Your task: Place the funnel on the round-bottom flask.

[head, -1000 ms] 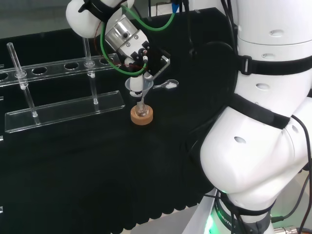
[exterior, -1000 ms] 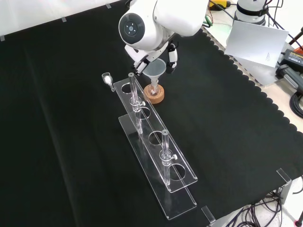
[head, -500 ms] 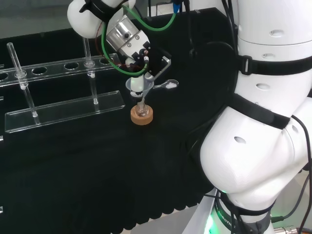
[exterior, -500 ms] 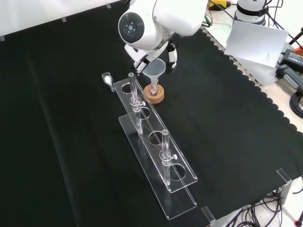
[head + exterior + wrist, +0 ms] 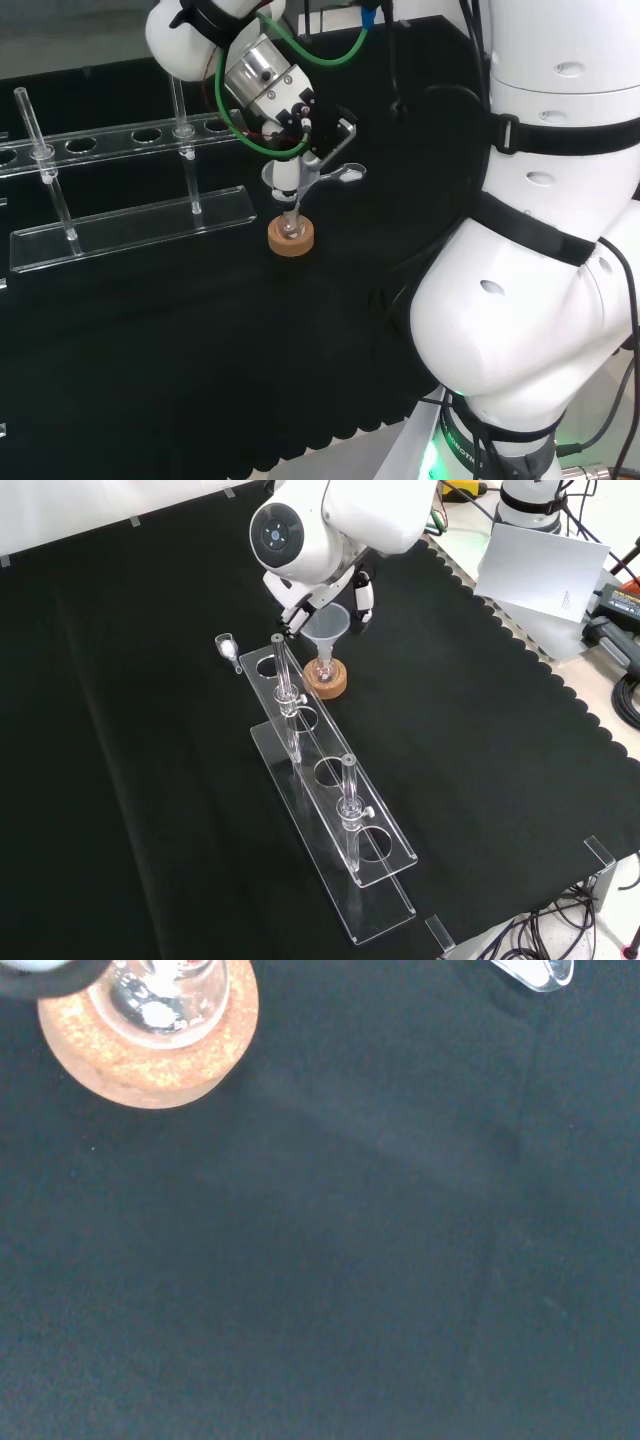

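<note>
1. Clear plastic, that funnel (image 5: pixel 327 625), and it sits just above centre in the front view, stem pointing down into the neck of the round-bottom flask (image 5: pixel 324 667).
2. Flask stands on its cork ring (image 5: pixel 327 681) on the black-clothed desk (image 5: pixel 480 730), near the upper end of the clear test-tube rack (image 5: pixel 330 800).
3. From the head view, the funnel (image 5: pixel 287 180) is at upper centre, right under the hand (image 5: pixel 305 130), which comes down on it from the upper left of the frame.
4. Fingers reach the funnel's rim on both sides in the front view, one white-tipped finger (image 5: pixel 364 597) at its upper right; whether they pinch it or merely touch it, I cannot tell.
5. Arm's big white link with the round grey cap (image 5: pixel 275 537) hangs directly above the funnel in the front view, wrist tilted down.
6. Wrist camera looks down at a slant: cork ring (image 5: pixel 150 1035) and the flask's glass bulb (image 5: pixel 160 995) sit in the upper-left corner.
7. A small clear scoop (image 5: pixel 229 648) lies on the cloth to the funnel's left in the front view.
</note>
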